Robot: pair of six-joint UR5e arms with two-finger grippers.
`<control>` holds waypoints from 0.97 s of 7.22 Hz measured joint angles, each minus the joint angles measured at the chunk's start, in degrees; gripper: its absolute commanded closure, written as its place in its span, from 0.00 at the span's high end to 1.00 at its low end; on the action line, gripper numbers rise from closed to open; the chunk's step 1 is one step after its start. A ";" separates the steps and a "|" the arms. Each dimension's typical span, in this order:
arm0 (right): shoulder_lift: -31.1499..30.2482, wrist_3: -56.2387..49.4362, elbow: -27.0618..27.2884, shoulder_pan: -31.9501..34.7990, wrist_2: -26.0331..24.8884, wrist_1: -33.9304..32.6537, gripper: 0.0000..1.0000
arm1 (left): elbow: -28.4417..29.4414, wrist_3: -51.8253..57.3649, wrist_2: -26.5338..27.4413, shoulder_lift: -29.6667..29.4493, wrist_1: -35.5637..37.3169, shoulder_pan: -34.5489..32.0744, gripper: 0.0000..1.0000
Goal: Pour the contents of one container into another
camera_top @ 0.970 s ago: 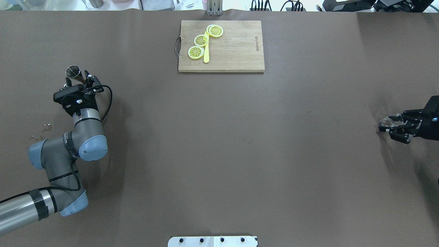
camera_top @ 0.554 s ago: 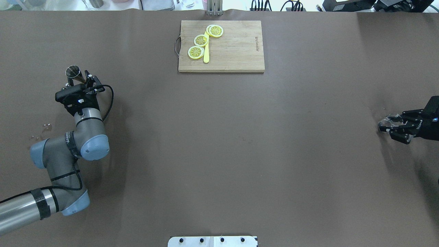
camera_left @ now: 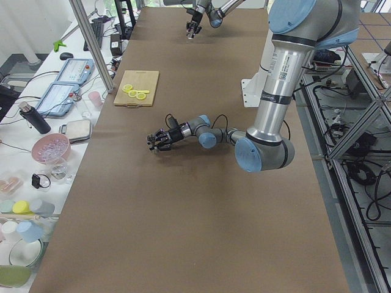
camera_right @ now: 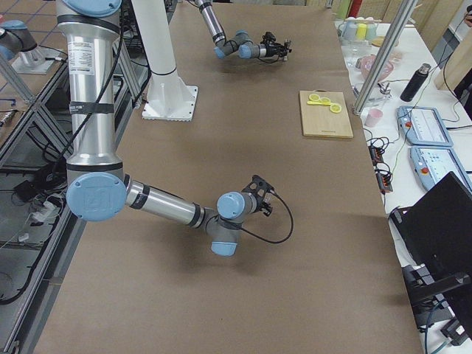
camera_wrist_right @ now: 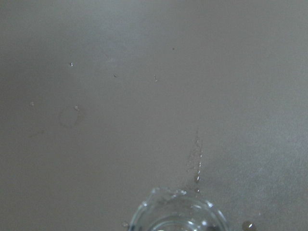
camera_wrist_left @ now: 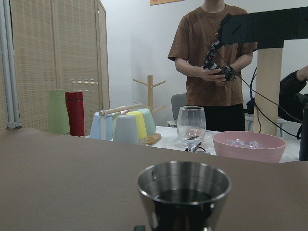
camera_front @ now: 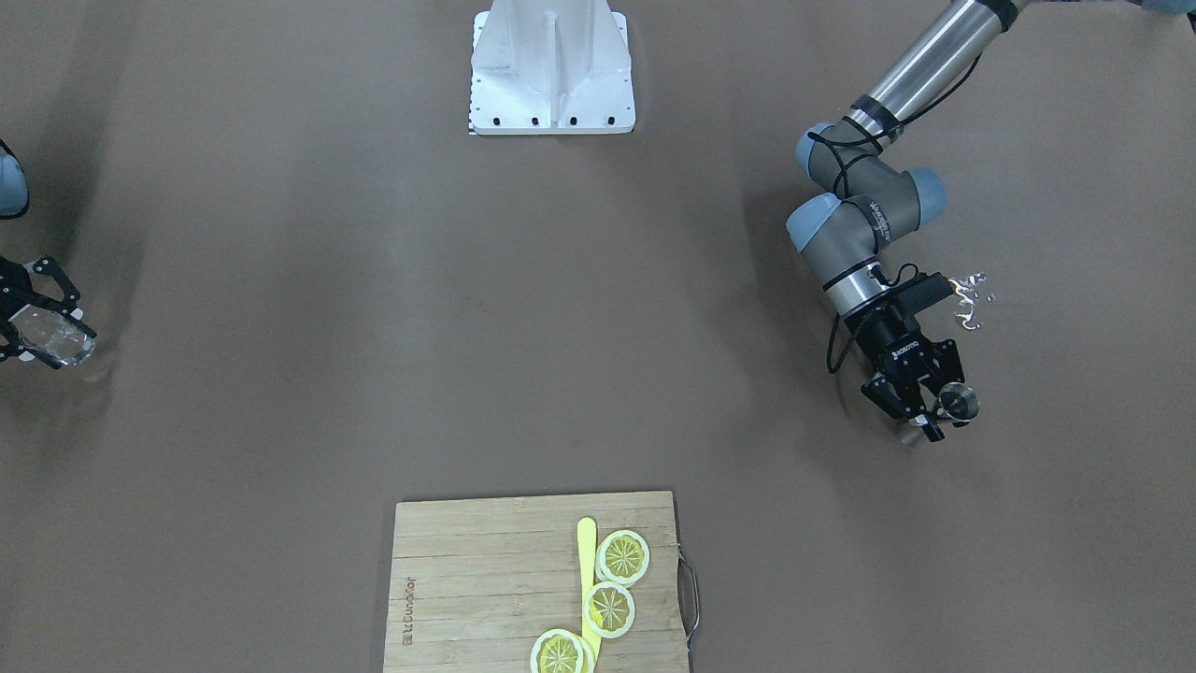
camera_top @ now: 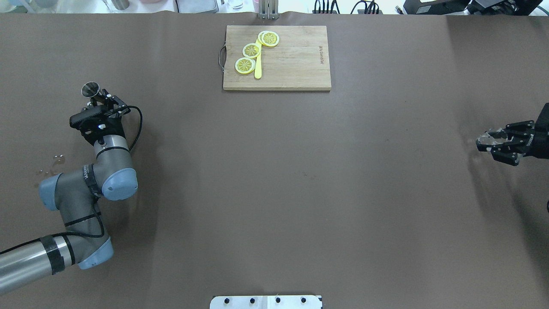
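At table ends: left claw is closing on shiny steel cup; right claw clamps clear faceted glass.

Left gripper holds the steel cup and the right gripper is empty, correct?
Not quite. The right gripper is not empty: its jaws are shut on a clear glass, as the front-facing view shows. The left gripper is still closing on the steel cup.
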 measured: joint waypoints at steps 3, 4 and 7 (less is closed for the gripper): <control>8.25 -0.27 5.66 2.60 4.77 -16.00 0.00 | -0.01 -0.27 -0.12 -0.16 0.01 0.00 0.00; 8.98 -0.35 8.75 2.60 5.01 -20.83 0.00 | -0.25 -0.26 -0.15 -0.16 0.01 -0.02 0.00; 9.29 -0.82 14.99 3.64 5.20 -27.57 0.00 | -3.23 0.40 -0.16 0.30 -0.07 -0.07 0.00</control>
